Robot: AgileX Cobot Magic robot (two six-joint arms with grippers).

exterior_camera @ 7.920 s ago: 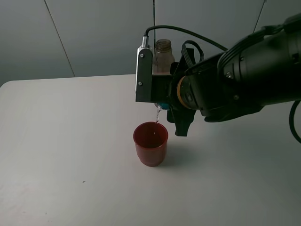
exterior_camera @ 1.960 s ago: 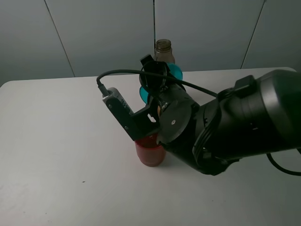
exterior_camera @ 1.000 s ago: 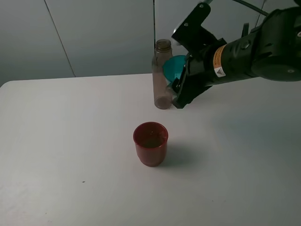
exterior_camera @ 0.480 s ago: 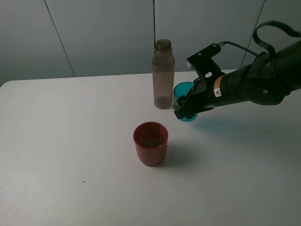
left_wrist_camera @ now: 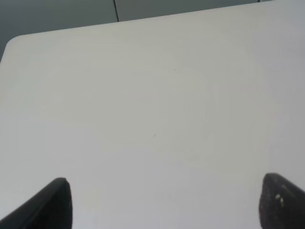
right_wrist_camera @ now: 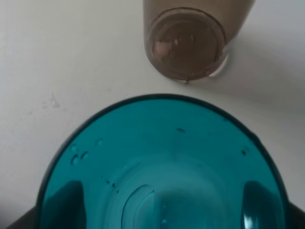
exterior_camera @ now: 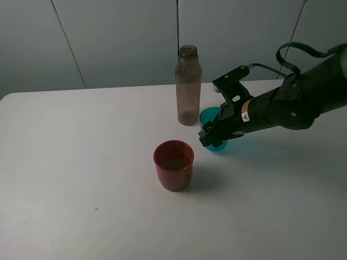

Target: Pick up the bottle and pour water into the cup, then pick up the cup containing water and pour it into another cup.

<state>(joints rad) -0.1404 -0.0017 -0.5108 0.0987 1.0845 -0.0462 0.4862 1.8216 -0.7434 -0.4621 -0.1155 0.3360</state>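
Observation:
The tall brownish bottle [exterior_camera: 187, 85] stands upright at the back of the white table. My right gripper [exterior_camera: 217, 136] is shut on the teal cup [exterior_camera: 213, 130] and holds it upright at table level just right of the bottle. The right wrist view looks down into the teal cup [right_wrist_camera: 162, 167], with the bottle's base [right_wrist_camera: 187, 43] close beyond its rim. The red cup [exterior_camera: 173, 164] stands in front, apart from both. My left gripper [left_wrist_camera: 164, 202] shows only two dark fingertips spread wide over bare table, holding nothing.
The white table [exterior_camera: 81, 162] reaches a rounded back left corner against a grey panelled wall. The right arm's cable loops above its forearm.
The right arm poured from the teal cup into the red cup, then swung back right and lowered the teal cup beside the bottle. The bottle and red cup stayed put.

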